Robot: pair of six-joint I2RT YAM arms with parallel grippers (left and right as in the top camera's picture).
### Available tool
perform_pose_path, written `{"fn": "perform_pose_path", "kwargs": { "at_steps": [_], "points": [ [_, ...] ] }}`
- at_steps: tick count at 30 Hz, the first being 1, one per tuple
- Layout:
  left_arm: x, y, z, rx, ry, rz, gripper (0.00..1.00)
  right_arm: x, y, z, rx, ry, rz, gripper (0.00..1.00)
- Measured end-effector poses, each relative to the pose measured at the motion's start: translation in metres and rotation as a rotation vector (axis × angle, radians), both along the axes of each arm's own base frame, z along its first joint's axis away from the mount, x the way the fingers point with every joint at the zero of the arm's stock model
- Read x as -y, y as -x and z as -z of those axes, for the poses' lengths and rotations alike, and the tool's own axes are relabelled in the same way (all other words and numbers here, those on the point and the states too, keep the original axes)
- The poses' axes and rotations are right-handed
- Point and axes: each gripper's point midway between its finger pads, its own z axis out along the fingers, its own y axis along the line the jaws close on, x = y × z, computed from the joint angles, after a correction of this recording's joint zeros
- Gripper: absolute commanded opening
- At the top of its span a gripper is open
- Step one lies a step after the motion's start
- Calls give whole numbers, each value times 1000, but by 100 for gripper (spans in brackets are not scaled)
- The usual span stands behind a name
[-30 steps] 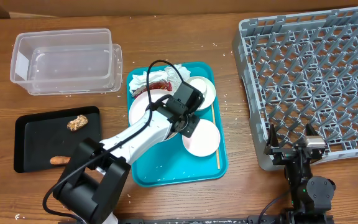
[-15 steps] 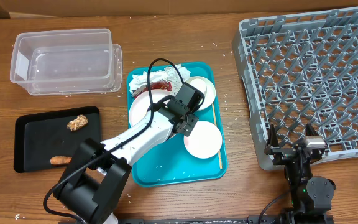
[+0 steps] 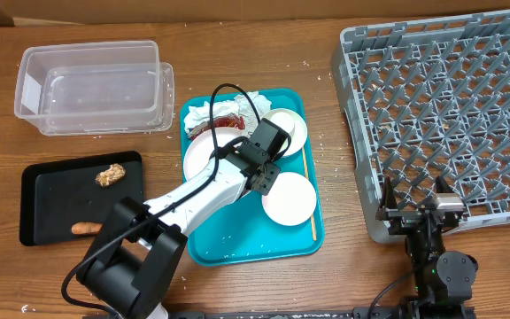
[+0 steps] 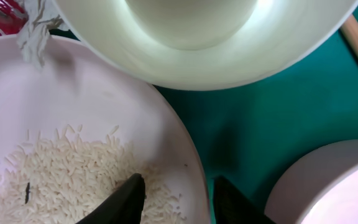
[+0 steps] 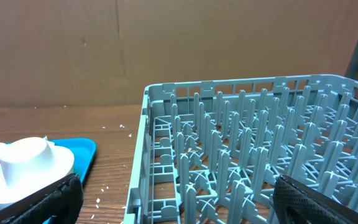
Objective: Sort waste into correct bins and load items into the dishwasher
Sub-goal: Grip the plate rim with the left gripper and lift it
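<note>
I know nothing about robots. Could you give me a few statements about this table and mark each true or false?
1. The grey dish rack has plates in it. False: no dishes show in it.
2. The brown food bit lies in the black tray. True.
3. Rice grains lie on the plate under the left gripper. True.
4. The right gripper holds a cup. False: it is open and holds nothing.
5. The carrot is in the clear container. False: it lies in the black tray.
</note>
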Motion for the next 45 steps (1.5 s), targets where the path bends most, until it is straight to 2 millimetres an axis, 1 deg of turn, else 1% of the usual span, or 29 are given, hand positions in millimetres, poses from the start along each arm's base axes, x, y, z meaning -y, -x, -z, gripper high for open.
{"fn": "perform_pose_path", "kwargs": {
  "at_steps": [9, 11, 13, 15, 20, 24, 28, 31, 33, 34, 35, 40, 42, 45],
  "points": [
    [3, 8, 3, -40, 20, 13, 38, 0, 0, 0, 1, 0, 0, 100],
    [4, 8, 3, -42, 22, 14, 34, 0, 0, 0, 0, 0, 0, 100],
    [4, 8, 3, -44, 23, 14, 33, 0, 0, 0, 0, 0, 0, 100],
    [4, 8, 3, -43, 26, 16, 34, 0, 0, 0, 0, 0, 0, 100],
    [10, 1, 1, -7, 51, 20, 35, 0, 0, 0, 0, 0, 0, 100],
    [8, 4, 8, -22, 39, 19, 32, 0, 0, 0, 0, 0, 0, 100],
    [6, 6, 22, -52, 18, 19, 31, 0, 0, 0, 0, 0, 0, 100],
    [7, 4, 22, -41, 22, 18, 31, 0, 0, 0, 0, 0, 0, 100],
    [7, 3, 22, -38, 24, 18, 24, 0, 0, 0, 0, 0, 0, 100],
    [7, 3, 22, -37, 23, 19, 18, 0, 0, 0, 0, 0, 0, 100],
    [7, 3, 22, -37, 23, 18, 17, 0, 0, 0, 0, 0, 0, 100],
    [7, 2, 22, -32, 15, 23, 10, 0, 0, 0, 0, 0, 0, 100],
    [5, 1, 22, -25, 6, 18, 4, 0, 0, 0, 0, 0, 0, 100],
    [1, -2, 20, -10, -14, 13, 4, 0, 0, 0, 0, 0, 0, 100]
  ]
}}
